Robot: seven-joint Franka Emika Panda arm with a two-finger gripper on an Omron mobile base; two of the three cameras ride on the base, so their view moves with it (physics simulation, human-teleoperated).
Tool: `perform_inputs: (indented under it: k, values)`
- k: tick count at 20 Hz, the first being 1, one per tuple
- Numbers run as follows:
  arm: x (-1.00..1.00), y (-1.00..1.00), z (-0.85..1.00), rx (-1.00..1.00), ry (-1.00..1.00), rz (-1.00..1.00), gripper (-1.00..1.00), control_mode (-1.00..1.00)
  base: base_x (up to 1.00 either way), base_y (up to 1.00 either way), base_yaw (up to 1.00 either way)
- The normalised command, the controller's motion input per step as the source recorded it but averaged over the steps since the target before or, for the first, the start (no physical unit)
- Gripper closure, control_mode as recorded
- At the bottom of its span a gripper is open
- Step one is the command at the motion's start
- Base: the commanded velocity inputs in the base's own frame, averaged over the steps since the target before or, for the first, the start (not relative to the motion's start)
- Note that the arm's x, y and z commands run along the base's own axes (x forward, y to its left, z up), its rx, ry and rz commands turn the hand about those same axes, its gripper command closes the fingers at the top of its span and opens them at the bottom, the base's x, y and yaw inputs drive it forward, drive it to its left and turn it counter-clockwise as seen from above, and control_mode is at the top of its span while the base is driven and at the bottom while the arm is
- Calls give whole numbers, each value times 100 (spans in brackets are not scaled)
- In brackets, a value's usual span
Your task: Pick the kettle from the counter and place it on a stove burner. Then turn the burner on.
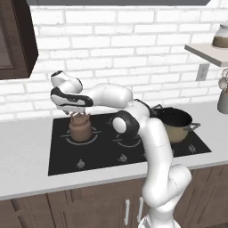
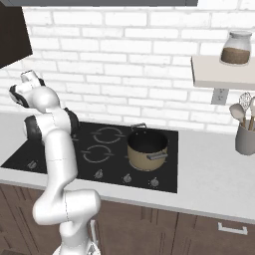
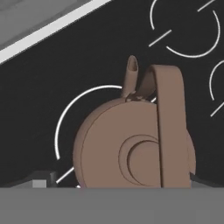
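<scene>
Kettle (image 1: 80, 128) upright on stove burner (image 1: 67, 139), left ring of black cooktop (image 1: 67, 160). Gripper (image 1: 78, 115) directly above kettle handle, fingers spread wide either side of handle, not clamping it. Hand view: kettle (image 3: 131, 148) from above, fingertip (image 3: 41, 180) at its left. Tan pot (image 1: 176, 124) at cooktop's right edge. Counter (image 1: 22, 156) surrounds cooktop.
</scene>
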Motion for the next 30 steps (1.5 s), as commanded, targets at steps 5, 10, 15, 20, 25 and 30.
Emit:
perform_inputs:
  k: [5, 10, 15, 20, 25, 30]
  values:
    - [16, 0, -48, 0, -5, 0, -100, -100, 0, 0, 0]
    - [-5, 0, -35, 0, 0, 0, -100, -100, 0, 0, 0]
    - [-25, 0, -8, 0, 6, 0, -100, -100, 0, 0, 0]
    - [-1, -1, -29, -1, 5, 0, -100, -100, 0, 0, 0]
    - [11, -9, -59, -5, 0, 7, -100, -100, 0, 0, 0]
    - [10, -4, -82, -3, -2, 8, -100, -100, 0, 0, 0]
